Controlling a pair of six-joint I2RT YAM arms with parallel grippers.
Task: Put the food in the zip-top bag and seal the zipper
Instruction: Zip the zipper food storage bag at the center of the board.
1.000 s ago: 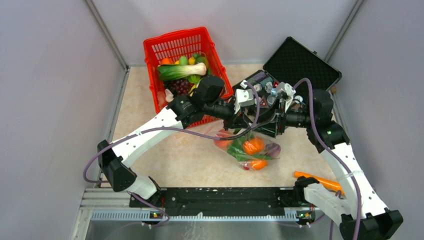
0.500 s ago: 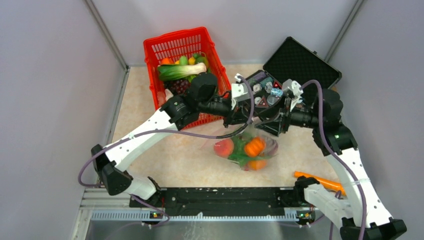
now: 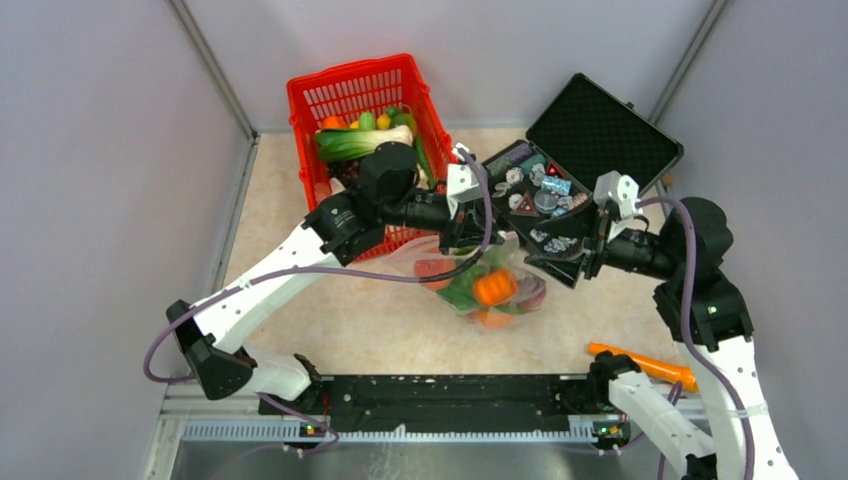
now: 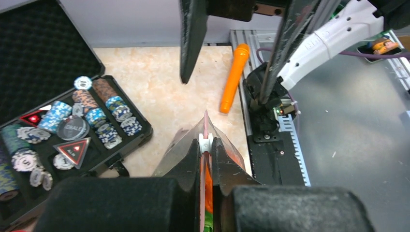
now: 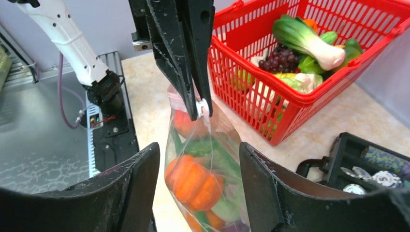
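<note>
The clear zip-top bag [image 3: 485, 290] hangs over the table's middle, holding the food: a small orange pumpkin [image 3: 494, 288], a red tomato-like ball [image 3: 432, 270] and green leaves. My left gripper [image 3: 470, 232] is shut on the zipper [image 4: 205, 126] at its white slider [image 4: 205, 142], holding the bag up by its top edge. In the right wrist view the bag [image 5: 203, 179] hangs from those fingers [image 5: 186, 63]. My right gripper [image 3: 590, 255] is open, to the right of the bag and holding nothing; its fingers [image 5: 138, 193] frame the bag from a distance.
A red lattice basket [image 3: 300, 95] with more toy vegetables stands at the back left. An open black case [image 3: 600, 125] with chips lies at the back right. An orange carrot-like piece [image 3: 640, 362] lies at the front right by the rail.
My right gripper has drawn back to the right, away from the bag's top. My left gripper has risen with the bag hanging from it.
</note>
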